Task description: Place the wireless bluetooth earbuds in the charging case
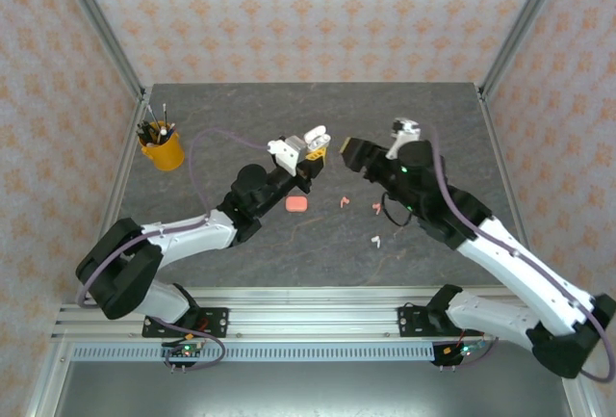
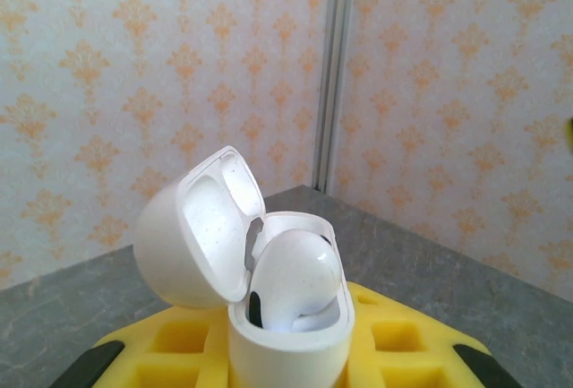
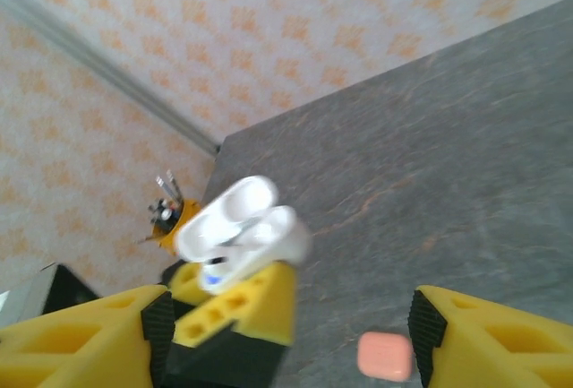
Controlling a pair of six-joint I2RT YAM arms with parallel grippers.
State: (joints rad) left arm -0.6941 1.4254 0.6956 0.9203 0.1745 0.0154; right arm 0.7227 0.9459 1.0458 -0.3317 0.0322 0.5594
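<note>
open white pebble-shaped charging case (image 2: 286, 352) is clamped in left gripper (image 1: 310, 143), one white earbud (image 2: 300, 276) seated. right gripper (image 1: 346, 153) is spread, empty. two coral-pink stemmed earbuds (image 1: 343, 202) and a loose white stemmed earbud (image 1: 376, 241) are left near that case.

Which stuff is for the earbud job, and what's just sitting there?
For the job: open white case, white earbud inside it, loose white earbud, two pink earbuds, pink case.
Just lying about: yellow pen cup.
</note>
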